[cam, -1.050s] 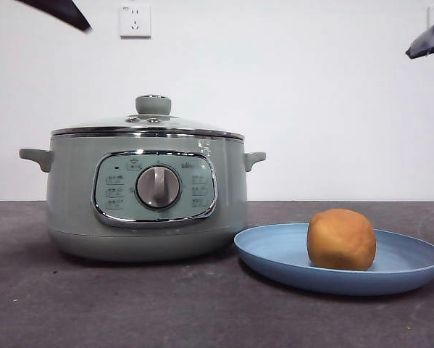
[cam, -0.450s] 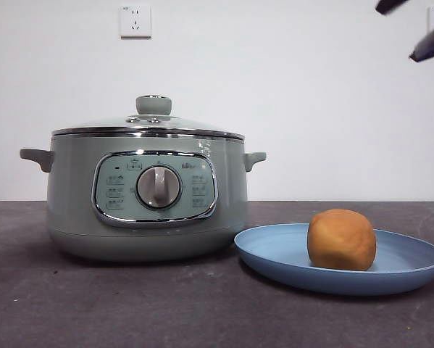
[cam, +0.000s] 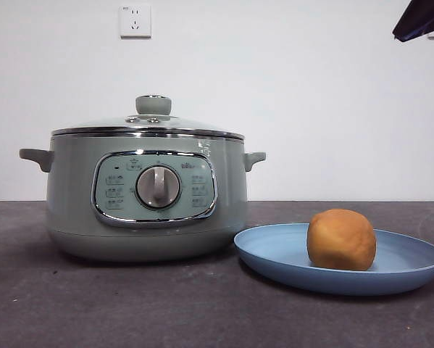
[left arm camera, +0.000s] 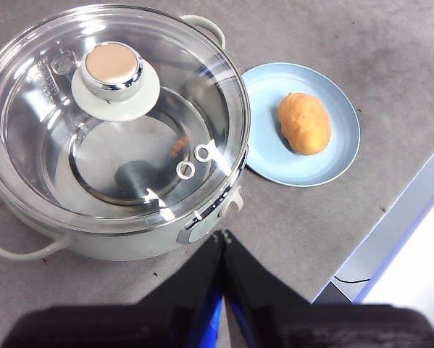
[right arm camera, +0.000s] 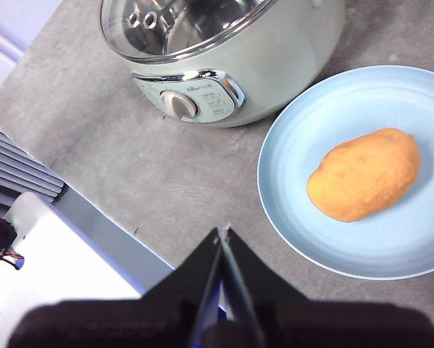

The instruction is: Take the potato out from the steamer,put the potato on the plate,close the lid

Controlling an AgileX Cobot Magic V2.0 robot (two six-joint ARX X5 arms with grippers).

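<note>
Orange-tan rounded potato [cam: 341,239] sits on the light-blue shallow plate [cam: 274,250], right of the sage-green steamer [cam: 72,188]; glass steel-rimmed lid [left arm camera: 202,80] seated. Both jaws clenched, empty, high above; nothing left to grasp.

Potato [cam: 340,240] on plate [cam: 274,254], beside lidded steamer [cam: 72,203].

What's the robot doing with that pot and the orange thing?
Nothing is being held right now. The potato lies on the blue plate, beside the steamer, whose glass lid sits closed on top. Both grippers, left and right, hang up above the table with their jaws shut and empty. The job looks finished.
</note>
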